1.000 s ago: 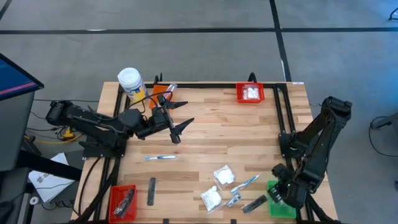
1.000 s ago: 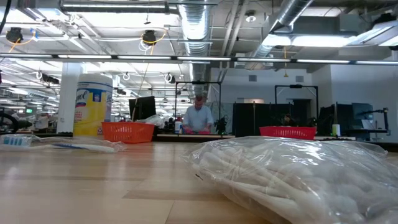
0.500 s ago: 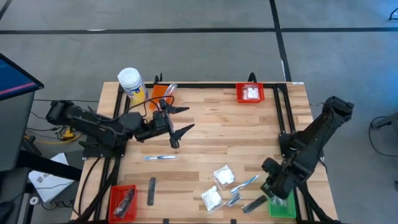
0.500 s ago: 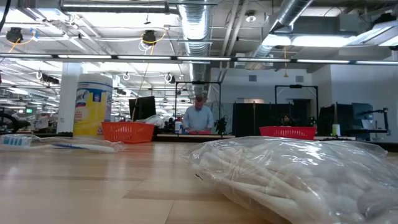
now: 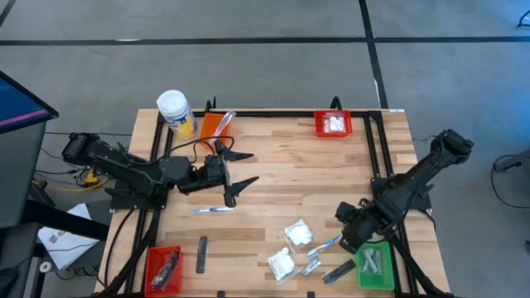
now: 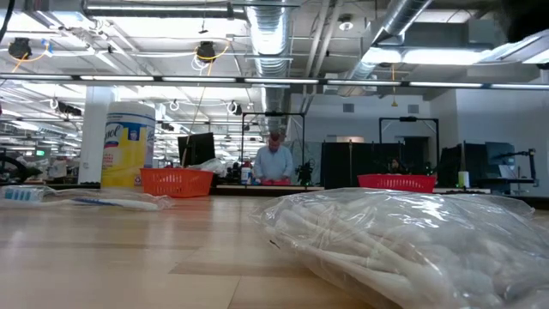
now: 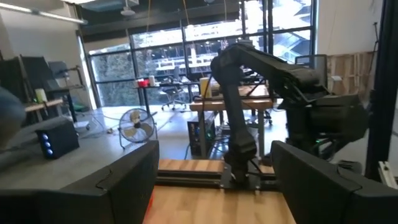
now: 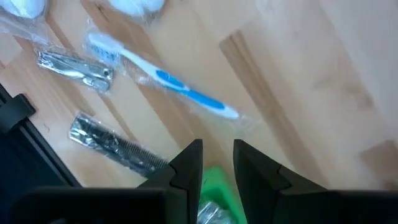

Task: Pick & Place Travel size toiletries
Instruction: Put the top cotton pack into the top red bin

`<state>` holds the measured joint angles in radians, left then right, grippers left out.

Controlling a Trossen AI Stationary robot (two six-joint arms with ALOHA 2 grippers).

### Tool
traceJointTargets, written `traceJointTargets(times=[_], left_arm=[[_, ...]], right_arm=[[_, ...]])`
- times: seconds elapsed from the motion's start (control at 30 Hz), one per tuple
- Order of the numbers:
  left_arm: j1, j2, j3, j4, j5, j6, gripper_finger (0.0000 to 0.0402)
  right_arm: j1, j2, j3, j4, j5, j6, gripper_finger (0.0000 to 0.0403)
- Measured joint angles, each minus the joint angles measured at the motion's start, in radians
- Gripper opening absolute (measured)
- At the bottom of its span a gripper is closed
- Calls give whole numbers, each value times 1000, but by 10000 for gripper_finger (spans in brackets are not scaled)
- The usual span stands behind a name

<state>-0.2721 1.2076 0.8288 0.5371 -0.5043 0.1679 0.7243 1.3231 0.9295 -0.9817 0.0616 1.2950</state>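
Spread wide, the left gripper [image 5: 234, 176] hangs above one toothbrush [image 5: 214, 210]; the right gripper [image 5: 346, 237], its jaws nearly together and holding nothing, hovers by a second toothbrush [image 8: 163, 79]. Two white packets [image 5: 290, 247] lie between them. The right wrist view best resolves the silvery sachet [image 8: 74, 65] and the dark comb [image 8: 117, 150].

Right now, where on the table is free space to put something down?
Bare wood lies between the red bin and the white packets, right of the left gripper. It is crowded near the green bin, where the right gripper hovers.
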Motion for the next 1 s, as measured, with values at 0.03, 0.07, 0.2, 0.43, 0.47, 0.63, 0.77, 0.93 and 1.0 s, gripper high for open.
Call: traceJointTargets(times=[0.03, 0.07, 0.2, 0.43, 0.47, 0.63, 0.77, 0.93, 1.0], left_arm=[[-4, 0, 0, -7, 0, -11, 298], [-8, 0, 0, -14, 0, -19, 298], [-22, 0, 0, -46, 1, -61, 298], [-53, 0, 0, -81, 1, -106, 298], [-60, 0, 0, -87, 0, -109, 298], [-85, 0, 0, -105, 1, -148, 298], [-103, 0, 0, -113, 1, -151, 298], [-127, 0, 0, -116, 1, -172, 298], [-134, 0, 0, -119, 1, -176, 298]], right_arm=[[-14, 0, 0, 1, 0, -28, 83], [-28, 0, 0, 2, 0, -55, 83], [-84, 0, 0, 31, 2, -177, 83], [-181, 0, 0, 149, 2, -388, 83], [-194, 0, 0, 168, 2, -416, 83], [-239, 0, 0, 263, 2, -562, 83], [-259, 1, 0, 357, 0, -678, 83], [-261, 26, 0, 467, -1, -795, 83], [-260, 52, 1, 506, -8, -832, 83]])
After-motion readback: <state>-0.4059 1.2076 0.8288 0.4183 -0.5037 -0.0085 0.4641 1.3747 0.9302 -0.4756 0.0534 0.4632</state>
